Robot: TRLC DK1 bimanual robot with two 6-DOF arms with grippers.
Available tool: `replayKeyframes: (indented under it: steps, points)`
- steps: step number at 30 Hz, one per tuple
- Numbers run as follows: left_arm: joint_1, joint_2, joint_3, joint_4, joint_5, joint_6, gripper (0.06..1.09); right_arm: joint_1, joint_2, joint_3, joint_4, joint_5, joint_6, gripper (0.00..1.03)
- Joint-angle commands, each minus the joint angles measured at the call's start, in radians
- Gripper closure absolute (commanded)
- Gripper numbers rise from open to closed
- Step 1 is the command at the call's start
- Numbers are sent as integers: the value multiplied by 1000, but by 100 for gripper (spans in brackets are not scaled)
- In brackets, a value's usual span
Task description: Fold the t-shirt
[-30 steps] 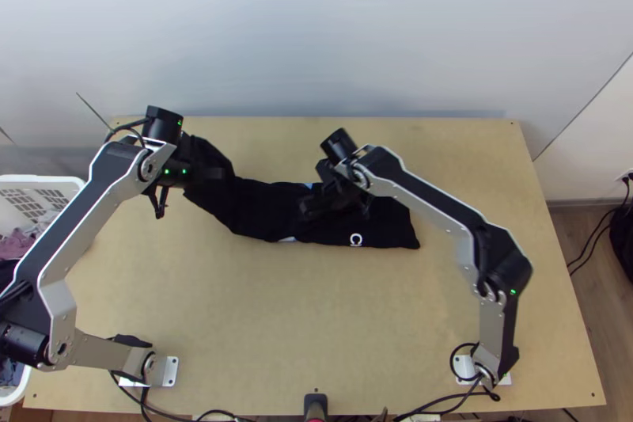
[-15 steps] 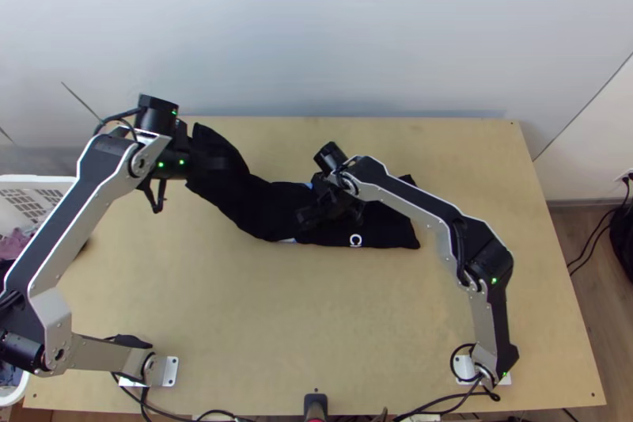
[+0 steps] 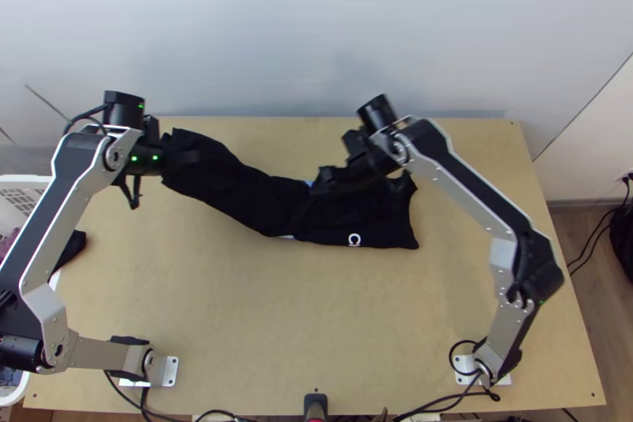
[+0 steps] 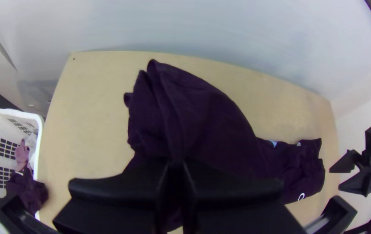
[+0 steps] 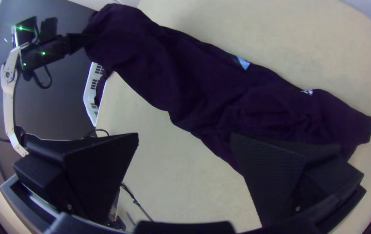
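My left pincer (image 3: 188, 157) grips one end of the shirt (image 3: 265, 204); my right pincer (image 3: 334, 178) gapes wide, empty, above it.

A white basket (image 4: 20, 114) of clothes (image 4: 21, 156) stands beside the table (image 3: 237, 319).

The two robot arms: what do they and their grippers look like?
The left arm and right arm have silver-grey links with black panels and chunky black joints dotted with green lights. Thin black cables loop by the left wrist and bases. The left gripper and right gripper each have two wide, flat black fingers; the right one's are finely textured.
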Motion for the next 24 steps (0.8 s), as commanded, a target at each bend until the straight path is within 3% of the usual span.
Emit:
replayKeyframes:
  steps: [1,14,24]
  points:
    - [128,-17,-40,17,48,53,105,-82,-108,-19,-38,-30,-7,4]
    - [350,-23,-33,45,157,134,105,-108,-196,-60,-38,28,-15,4]
    - [62,-52,-27,59,189,10,105,-115,-214,-111,-36,84,-33,4]
